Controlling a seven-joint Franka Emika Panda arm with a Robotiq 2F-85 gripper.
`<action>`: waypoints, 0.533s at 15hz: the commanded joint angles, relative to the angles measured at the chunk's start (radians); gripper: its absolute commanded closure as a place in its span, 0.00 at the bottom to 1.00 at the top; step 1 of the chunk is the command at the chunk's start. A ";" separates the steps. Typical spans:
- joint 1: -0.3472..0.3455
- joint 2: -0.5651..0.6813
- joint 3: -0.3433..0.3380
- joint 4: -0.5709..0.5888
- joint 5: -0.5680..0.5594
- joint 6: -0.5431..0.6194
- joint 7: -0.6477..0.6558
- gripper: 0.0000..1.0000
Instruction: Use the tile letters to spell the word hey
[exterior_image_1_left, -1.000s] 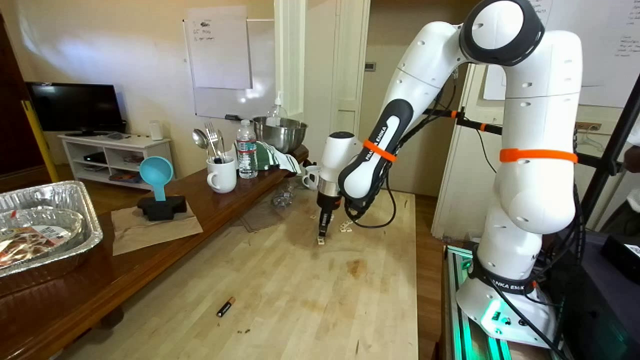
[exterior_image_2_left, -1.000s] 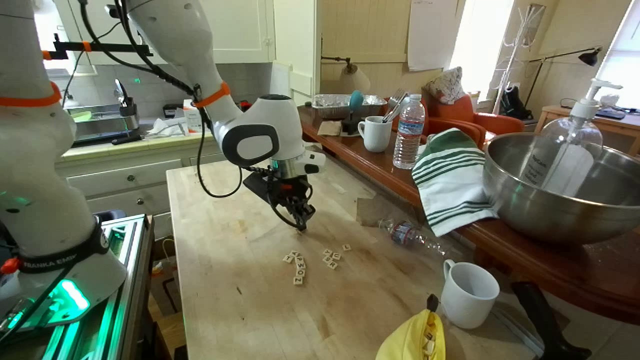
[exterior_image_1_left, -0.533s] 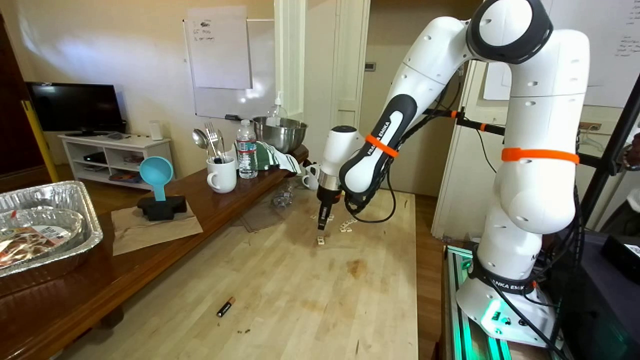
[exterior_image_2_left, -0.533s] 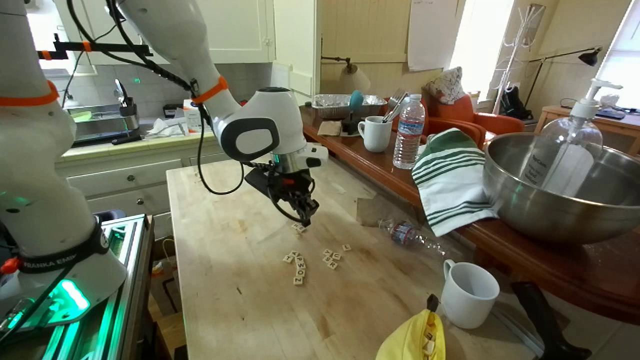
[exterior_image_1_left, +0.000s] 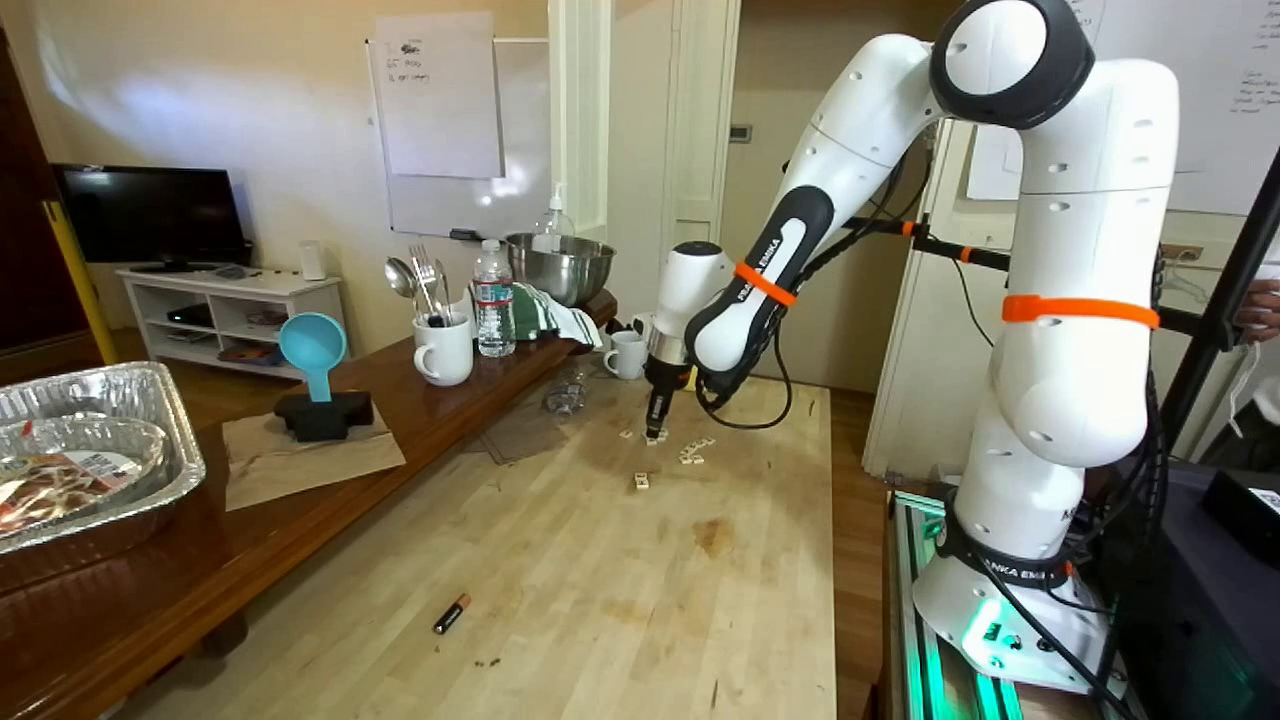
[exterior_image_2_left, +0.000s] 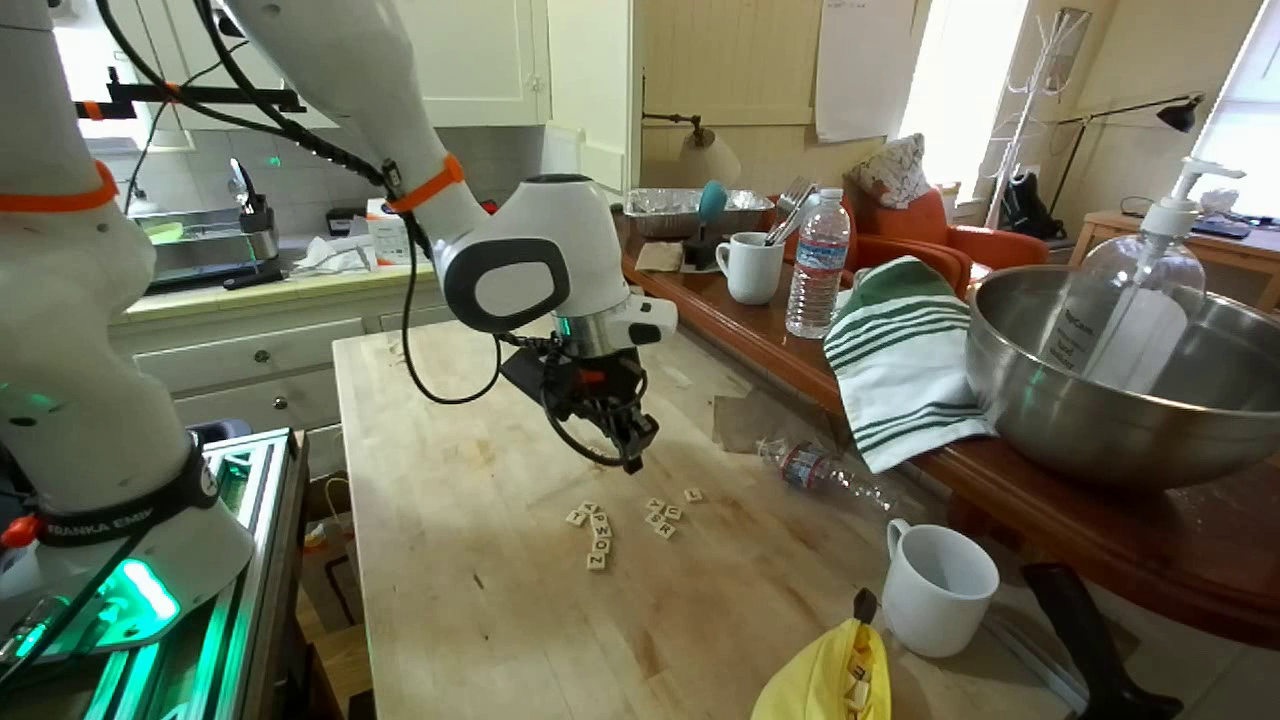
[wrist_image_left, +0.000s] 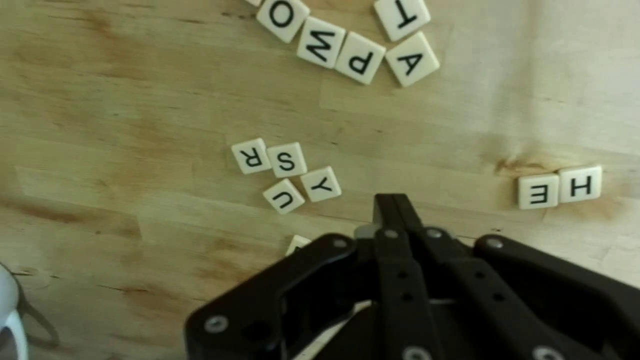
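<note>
In the wrist view the H tile (wrist_image_left: 580, 183) and E tile (wrist_image_left: 538, 191) lie side by side, touching, at the right. The Y tile (wrist_image_left: 321, 183) sits in a small cluster with the U tile (wrist_image_left: 284, 196), S tile (wrist_image_left: 286, 160) and R tile (wrist_image_left: 251, 156). My gripper (wrist_image_left: 392, 196) is shut with nothing between its fingers, above the table between this cluster and the H and E pair. It partly covers another tile (wrist_image_left: 298, 243). Farther up lie O, W, P (wrist_image_left: 360, 58), A and T tiles. An exterior view shows the H and E pair (exterior_image_1_left: 641, 481) nearer the camera than my gripper (exterior_image_1_left: 655, 437).
A clear bottle (exterior_image_2_left: 822, 475) lies beside the raised wooden ledge (exterior_image_2_left: 1010, 535). A white mug (exterior_image_2_left: 938, 590) and a yellow pouch (exterior_image_2_left: 825, 675) stand near the table's end. A battery (exterior_image_1_left: 451, 613) lies at the opposite end.
My shut gripper has lifted off the H and E pair and moved over toward the cluster holding the Y tile. The tiles themselves show no visible shift.
</note>
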 joint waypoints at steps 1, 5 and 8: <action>-0.019 0.042 -0.024 0.038 -0.033 0.030 -0.005 1.00; -0.022 0.024 -0.024 0.044 -0.017 -0.004 -0.006 0.99; -0.024 0.039 -0.033 0.064 -0.024 -0.004 -0.005 0.99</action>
